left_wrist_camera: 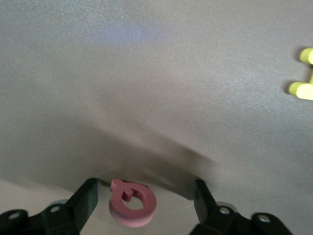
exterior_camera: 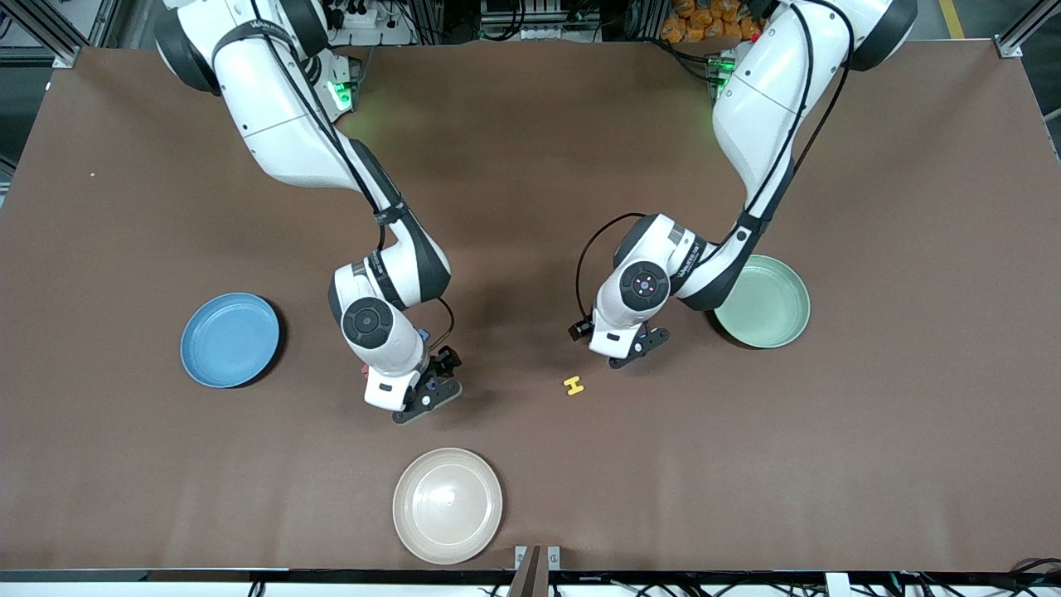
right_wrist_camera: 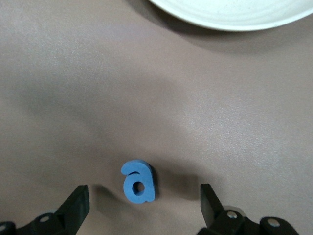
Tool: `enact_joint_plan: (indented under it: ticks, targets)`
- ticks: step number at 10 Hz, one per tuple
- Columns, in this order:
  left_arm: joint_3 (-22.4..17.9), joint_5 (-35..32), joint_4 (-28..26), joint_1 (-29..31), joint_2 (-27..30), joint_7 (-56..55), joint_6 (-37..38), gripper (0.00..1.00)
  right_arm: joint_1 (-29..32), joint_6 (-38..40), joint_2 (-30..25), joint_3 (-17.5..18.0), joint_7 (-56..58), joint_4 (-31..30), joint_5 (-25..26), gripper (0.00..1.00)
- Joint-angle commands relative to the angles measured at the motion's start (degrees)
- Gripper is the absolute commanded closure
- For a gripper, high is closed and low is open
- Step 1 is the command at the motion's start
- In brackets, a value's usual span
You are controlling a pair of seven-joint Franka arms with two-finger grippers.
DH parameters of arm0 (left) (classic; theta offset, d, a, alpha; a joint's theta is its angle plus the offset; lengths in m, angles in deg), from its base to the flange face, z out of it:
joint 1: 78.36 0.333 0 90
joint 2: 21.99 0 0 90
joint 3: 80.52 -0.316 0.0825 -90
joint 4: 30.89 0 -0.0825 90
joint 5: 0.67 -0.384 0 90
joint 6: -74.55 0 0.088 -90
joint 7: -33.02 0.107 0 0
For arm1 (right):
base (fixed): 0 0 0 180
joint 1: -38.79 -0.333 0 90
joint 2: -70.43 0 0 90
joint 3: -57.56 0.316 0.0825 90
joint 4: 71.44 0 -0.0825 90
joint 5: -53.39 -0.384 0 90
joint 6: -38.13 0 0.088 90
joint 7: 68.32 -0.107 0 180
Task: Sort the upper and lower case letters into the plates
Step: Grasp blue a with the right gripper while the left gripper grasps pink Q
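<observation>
The table (exterior_camera: 530,166) is plain brown. One plate (exterior_camera: 230,339) is bright blue. Another plate (exterior_camera: 767,302) is pale mint green. The third plate (exterior_camera: 448,505) is cream-white. The little letter H (exterior_camera: 574,385) is yellow. The letter a (right_wrist_camera: 138,182) is blue. The ring-shaped letter (left_wrist_camera: 132,202) is pink. The robot arms (exterior_camera: 282,108) are white with black joints, and the grippers' fingers (right_wrist_camera: 76,205) are black.

A letter (left_wrist_camera: 132,204) lies between the left hand's (left_wrist_camera: 144,200) fingers.
</observation>
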Motion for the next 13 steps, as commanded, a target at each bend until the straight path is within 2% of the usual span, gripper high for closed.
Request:
enact_joint_plan:
  ticks: [1, 2, 3, 4, 5, 6, 10, 13]
  targets:
    - [-0.19, -0.72, -0.90, -0.73, 0.35, -1.57, -0.87, 0.21, 0.27, -1.08, 1.44, 0.33, 0.98, 1.57, -0.66, 0.00]
    - [-0.19, -0.63, -0.90, -0.73, 0.26, -1.57, -0.87, 0.21, 0.10, -2.39, 1.70, 0.33, 0.89, 1.48, -0.49, 0.10]
    - [-0.19, -0.63, -0.90, -0.64, 0.26, -1.57, -0.87, 0.21, 0.01, -2.84, 1.97, 0.33, 0.81, 1.39, -0.40, 0.50]
    - [-0.19, -0.71, -0.90, -0.73, 0.26, -1.66, -0.87, 0.24, -0.08, -3.89, 2.06, 0.33, 0.81, 1.22, -0.40, 0.77]
    - [-0.19, -0.63, -0.98, -0.64, 0.26, -1.57, -0.87, 0.28, 0.01, -5.99, 2.06, 0.33, 1.07, 0.17, -0.40, 0.96]
    - [-0.19, -0.72, -0.90, -0.64, 0.26, -1.49, -0.87, 0.32, 0.01, -6.88, 2.06, 0.33, 1.16, -0.53, -0.40, 1.00]
    - [-0.19, -0.71, -0.90, -0.55, 0.26, -1.31, -0.87, 0.36, 0.45, -5.49, 0.40, 0.24, 1.16, -0.80, -0.48, 1.00]
    - [-0.19, -0.72, -0.98, -0.73, 0.44, -0.87, -0.78, 0.36, 3.33, 2.59, -5.65, 0.15, 1.24, -2.72, -0.57, 1.00]
